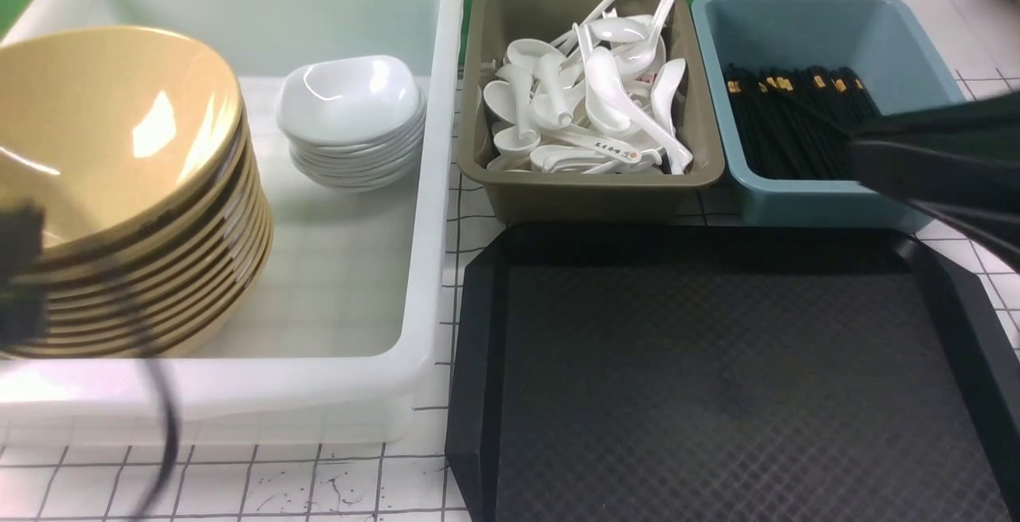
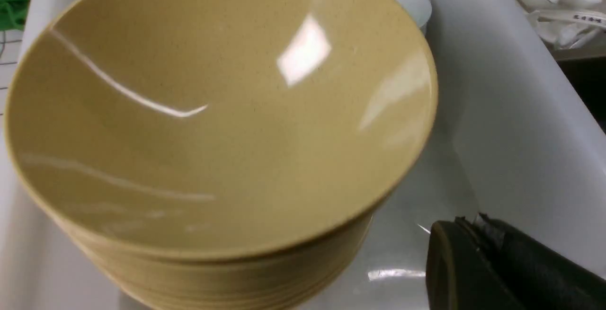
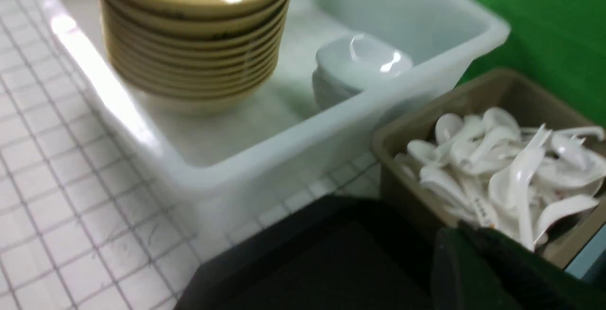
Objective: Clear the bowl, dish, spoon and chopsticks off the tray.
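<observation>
While the tray (image 1: 717, 378) fills the lower right of the front view with its diamond-textured floor bare, the task's things all sit in containers beyond and beside it. A bowl (image 1: 111, 131) tops a tall stack of matching yellow bowls at the left edge of the frame, inside the white tub (image 1: 430, 187). Near it in the same tub, toward the upper middle of the frame, a dish (image 1: 348, 96) crowns a shorter stack of white dishes; the two stacks stand apart. Upper centre, the brown bin (image 1: 590, 195) holds a heap of white spoons (image 1: 598, 100), and beside it at upper right the blue bin (image 1: 829, 203) holds black chopsticks (image 1: 789, 123) lying together with their gold bands toward the far end. All three containers and the tray rest on the gridded white counter (image 1: 279, 482).

At the far left edge, the left gripper (image 1: 20, 267) shows only as a dark blurred shape in front of the bowl stack, clear of it; the left wrist view has one dark finger (image 2: 497, 267) low beside the stack, over the tub floor, so how its jaws stand I cannot tell. From the right edge, the right gripper (image 1: 876, 151) reaches over the blue bin, its blurred tip high above the chopsticks; its jaws cannot be judged either.
</observation>
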